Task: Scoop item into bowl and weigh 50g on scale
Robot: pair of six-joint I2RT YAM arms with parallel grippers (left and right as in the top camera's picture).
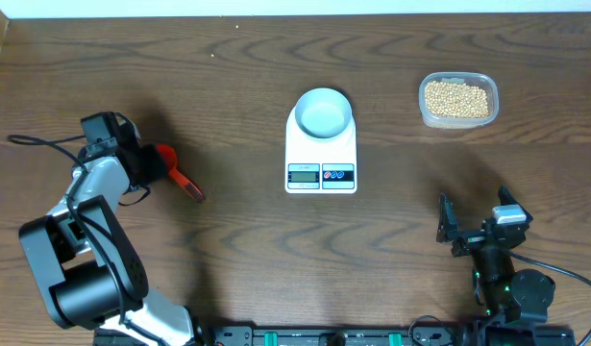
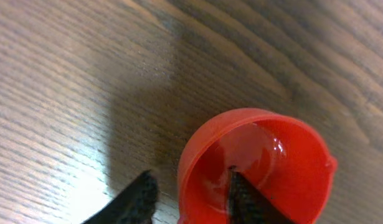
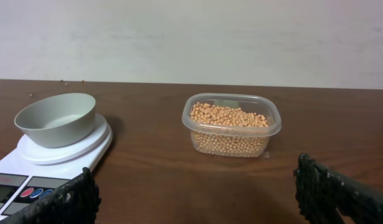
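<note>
We have bare desk (image 1: 237, 250) open across the front, between both arms and short of the scale (image 1: 321, 163). Centre-back is blocked by the scale with the bowl (image 1: 323, 111) on top. Tub (image 1: 425, 115) of beans (image 1: 456, 99) stands back right, well apart from the scale, with a free lane between them. Right gripper (image 1: 476, 215) has an open run to the tub. Left side: red scoop (image 1: 165, 161) lies at the left gripper (image 1: 143, 168), its rim between the jaws

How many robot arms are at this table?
2. The left arm is at the table's left, its tool straddling the red scoop's rim; the right arm is at the front right, its tool open and empty.
</note>
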